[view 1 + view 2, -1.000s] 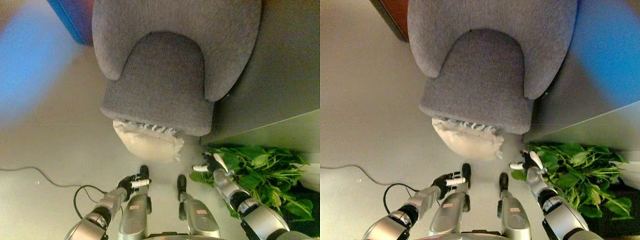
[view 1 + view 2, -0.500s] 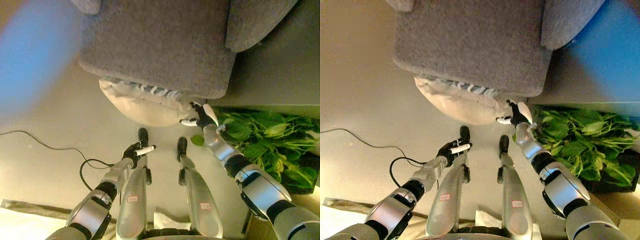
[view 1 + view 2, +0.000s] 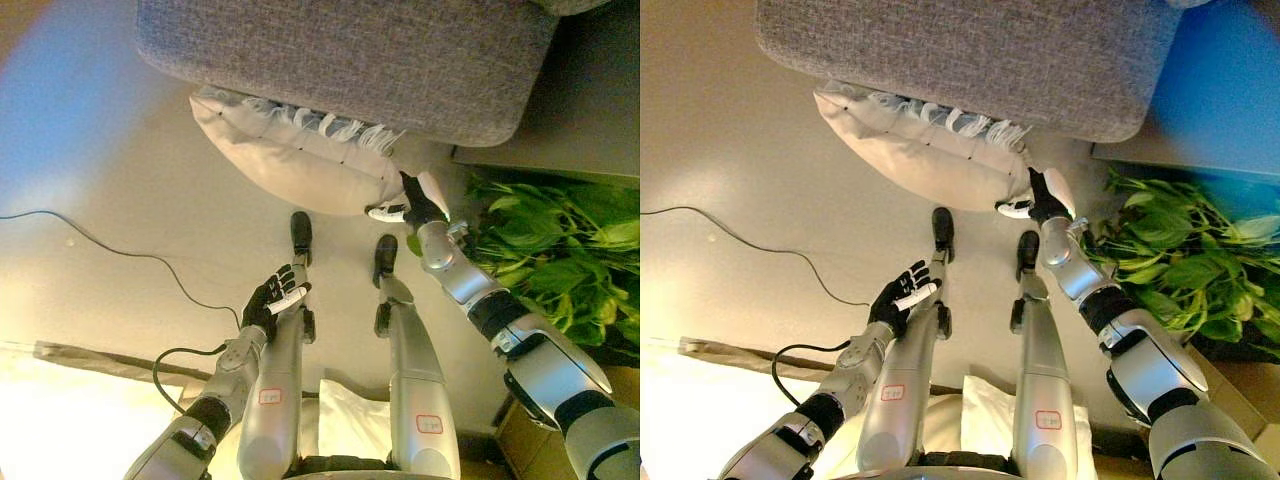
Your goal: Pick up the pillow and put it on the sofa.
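Beige floor (image 3: pixel 120 170) below a grey sofa (image 3: pixel 340 50), cream pillow (image 3: pixel 290 160) wedged against its front edge beside a leafy plant (image 3: pixel 560 250), likely fallen and awaiting lifting onto the seat. Right hand (image 3: pixel 415 205) at the pillow's corner, fingers (image 3: pixel 383 212) straight, touching without clasping; left hand (image 3: pixel 270 300) spread wide, empty, well short.
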Controlling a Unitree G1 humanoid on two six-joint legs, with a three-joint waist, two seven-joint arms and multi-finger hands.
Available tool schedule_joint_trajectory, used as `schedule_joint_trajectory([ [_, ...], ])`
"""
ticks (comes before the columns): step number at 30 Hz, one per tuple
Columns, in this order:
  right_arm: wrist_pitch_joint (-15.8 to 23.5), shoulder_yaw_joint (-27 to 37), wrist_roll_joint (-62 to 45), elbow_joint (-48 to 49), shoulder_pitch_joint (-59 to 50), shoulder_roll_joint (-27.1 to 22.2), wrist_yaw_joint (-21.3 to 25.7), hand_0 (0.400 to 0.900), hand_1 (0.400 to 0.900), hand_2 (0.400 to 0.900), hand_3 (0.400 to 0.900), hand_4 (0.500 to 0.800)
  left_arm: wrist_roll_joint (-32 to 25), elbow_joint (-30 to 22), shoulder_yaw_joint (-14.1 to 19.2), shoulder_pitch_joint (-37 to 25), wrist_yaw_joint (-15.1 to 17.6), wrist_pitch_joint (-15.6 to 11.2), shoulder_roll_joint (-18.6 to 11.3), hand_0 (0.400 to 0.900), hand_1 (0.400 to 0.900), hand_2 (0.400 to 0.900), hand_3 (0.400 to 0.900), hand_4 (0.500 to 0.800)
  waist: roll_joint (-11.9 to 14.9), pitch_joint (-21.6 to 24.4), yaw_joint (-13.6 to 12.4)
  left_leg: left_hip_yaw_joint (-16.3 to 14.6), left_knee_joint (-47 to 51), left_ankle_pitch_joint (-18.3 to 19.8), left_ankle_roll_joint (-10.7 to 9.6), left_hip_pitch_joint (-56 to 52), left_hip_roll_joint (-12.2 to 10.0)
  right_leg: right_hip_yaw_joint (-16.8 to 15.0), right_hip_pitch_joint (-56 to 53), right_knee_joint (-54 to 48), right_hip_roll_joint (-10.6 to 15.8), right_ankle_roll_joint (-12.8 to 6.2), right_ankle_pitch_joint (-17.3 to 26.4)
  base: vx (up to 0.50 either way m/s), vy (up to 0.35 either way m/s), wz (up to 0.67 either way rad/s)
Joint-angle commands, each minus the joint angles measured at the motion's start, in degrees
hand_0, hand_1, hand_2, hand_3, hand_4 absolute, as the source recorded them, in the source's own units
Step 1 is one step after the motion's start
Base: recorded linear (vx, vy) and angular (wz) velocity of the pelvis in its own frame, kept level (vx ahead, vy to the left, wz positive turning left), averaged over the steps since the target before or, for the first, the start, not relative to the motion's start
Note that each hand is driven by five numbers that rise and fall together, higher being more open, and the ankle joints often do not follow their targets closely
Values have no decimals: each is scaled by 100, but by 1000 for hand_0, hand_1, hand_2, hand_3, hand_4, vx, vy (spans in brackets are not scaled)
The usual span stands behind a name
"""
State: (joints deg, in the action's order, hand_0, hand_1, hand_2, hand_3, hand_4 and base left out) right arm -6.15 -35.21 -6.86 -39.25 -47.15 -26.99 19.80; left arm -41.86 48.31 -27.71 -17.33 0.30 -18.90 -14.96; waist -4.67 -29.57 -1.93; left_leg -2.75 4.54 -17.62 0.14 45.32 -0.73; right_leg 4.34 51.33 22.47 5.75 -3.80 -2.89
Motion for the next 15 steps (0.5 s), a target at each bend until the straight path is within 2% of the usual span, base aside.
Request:
schedule_joint_trajectory([
  [1,238,-53,211,506,-101,-136,8,400,400,400,400,500,157,-276,-312,456,-216,-124,118,900,900,900,900,800,-357,-22,-47,-175,-66,628,-287,-58,276,137,-318,-1496,-115,-148,1060,-10,31,0],
  [7,178,-28,95,317,-300,-140,-39,400,400,400,400,500,171,-458,-400,556,-305,-133,79,900,900,900,900,800,-413,-22,-104,-142,-64,616,-279,-114,299,147,-366,-1494,-100,-149,1069,0,0,0],
  [15,205,67,-5,261,-279,-190,-144,400,400,400,400,500,306,-596,-462,769,-364,-5,-3,900,900,900,900,800,-380,-22,-146,-53,-34,679,-257,-447,317,183,-680,-1524,-115,-124,1014,-5,-4,-2],
])
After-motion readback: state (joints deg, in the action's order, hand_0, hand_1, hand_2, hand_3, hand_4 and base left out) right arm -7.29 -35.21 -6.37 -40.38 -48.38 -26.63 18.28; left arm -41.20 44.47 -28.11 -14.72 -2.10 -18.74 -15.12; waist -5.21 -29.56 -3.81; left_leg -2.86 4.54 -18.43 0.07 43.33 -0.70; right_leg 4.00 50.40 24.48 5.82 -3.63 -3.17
